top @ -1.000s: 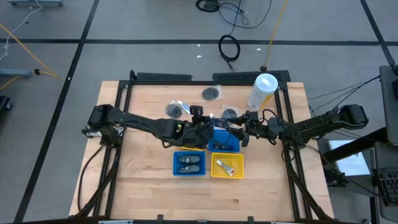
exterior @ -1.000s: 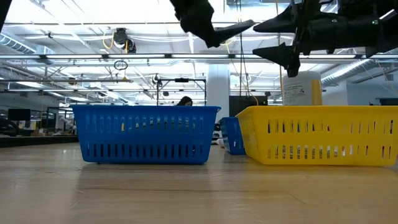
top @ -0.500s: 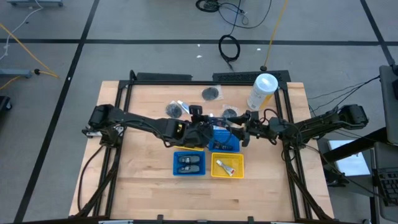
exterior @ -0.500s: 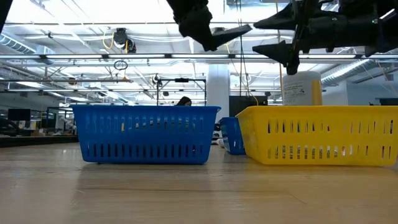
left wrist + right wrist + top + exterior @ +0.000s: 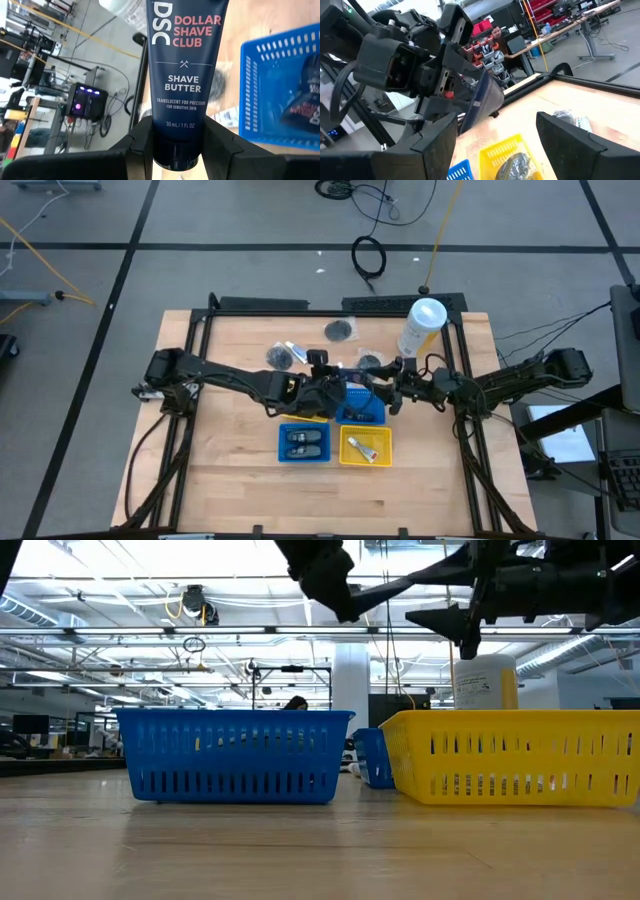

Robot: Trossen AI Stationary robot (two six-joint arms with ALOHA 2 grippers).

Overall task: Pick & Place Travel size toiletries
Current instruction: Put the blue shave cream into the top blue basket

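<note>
My left gripper (image 5: 333,388) hovers over the table's middle, shut on a dark navy tube (image 5: 182,60) printed "Shave Butter". In the low view the tube (image 5: 400,585) sticks out level toward my right gripper (image 5: 455,605), which is open and faces it at the same height (image 5: 385,392); whether they touch does not show. Below them sits a blue basket (image 5: 360,405). Dark bottles lie in the near blue tray (image 5: 303,442). A white tube lies in the yellow tray (image 5: 366,445). Round grey packets (image 5: 285,356) lie flat on the table behind. My left gripper pinches the tube between its two fingers (image 5: 142,142) at the dark cap end (image 5: 175,150). The fingers lie along the tube, which points away from the wrist. It is lifted clear, roughly level above the baskets, with its flat end (image 5: 482,100) toward my right gripper.
A tall white-and-cream canister (image 5: 420,325) stands at the far right of the table, behind my right arm. More packets (image 5: 340,330) lie near the far edge. Bare wood stretches along the near edge and the left side (image 5: 220,460). A person sits in the room beyond (image 5: 297,702).
My left gripper has turned about its wrist and edged toward my right gripper. The tube now shows thin and edge-on in the low view and reaches closer to the right fingers. My right gripper has stayed open and nearly still.
</note>
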